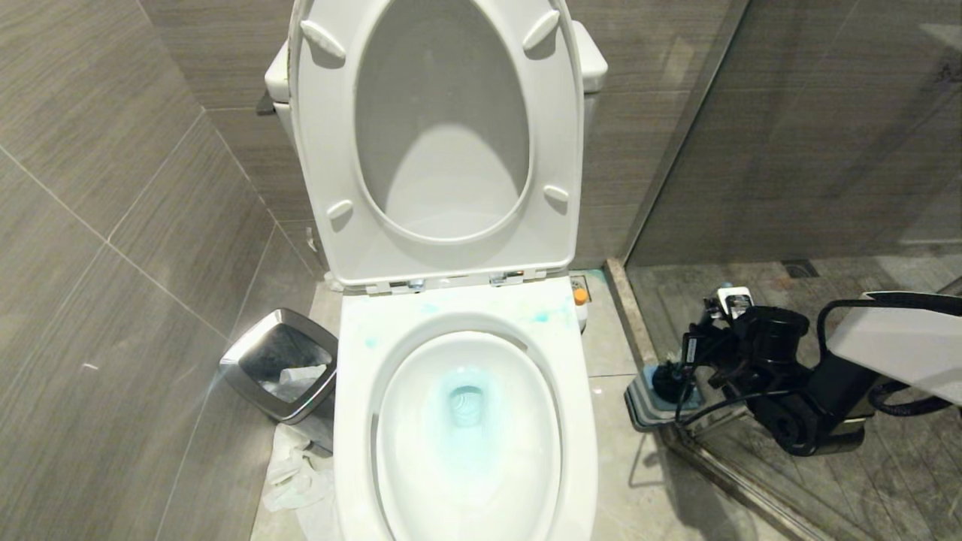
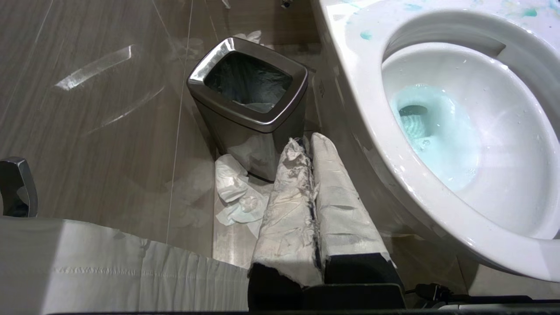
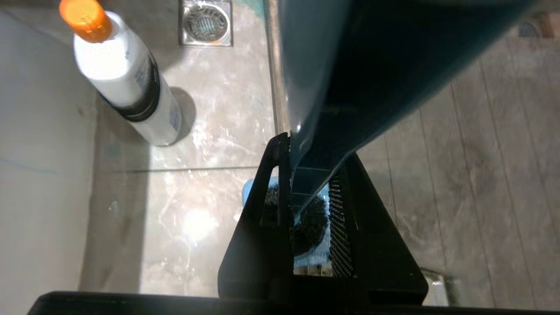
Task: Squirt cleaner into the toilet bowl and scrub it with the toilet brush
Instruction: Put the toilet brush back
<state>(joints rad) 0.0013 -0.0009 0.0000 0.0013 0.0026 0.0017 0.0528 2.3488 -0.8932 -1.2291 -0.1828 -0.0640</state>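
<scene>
Gripping the slim dark blue plastic-handled toilet brush (image 3: 323, 87), the right gripper (image 3: 306, 210) has its black fingers (image 3: 258, 218) narrowed around the handle, which runs between them. Past the fingertips, the brush's dark bristle head sits over the square blue-and-grey base holder (image 1: 657, 398) on the floor beside the glass shower edge. In the head view the right gripper (image 1: 688, 361) is low at the right of the toilet, pointing down at that holder.

Off to one side of those fingers, well apart, stands the small white plastic cleaner bottle (image 3: 124, 74), upright on the grey tile, orange cap on top, dark band around its middle. It is just beside the wall of the large glossy white ceramic toilet bowl (image 1: 353, 421); a square steel floor drain (image 3: 205, 22) lies beyond it.

Seat and lid are up. Blue-green liquid tints the water in the bowl and smears the rim.

The left gripper (image 2: 313, 175) hangs beside the bowl's outer wall, its paper-wrapped fingers (image 2: 288, 210) pressed together, holding nothing. Ahead of its tips stands a steel-rimmed black bin (image 2: 249, 118), with crumpled white tissue (image 2: 238, 192) at its foot.
</scene>
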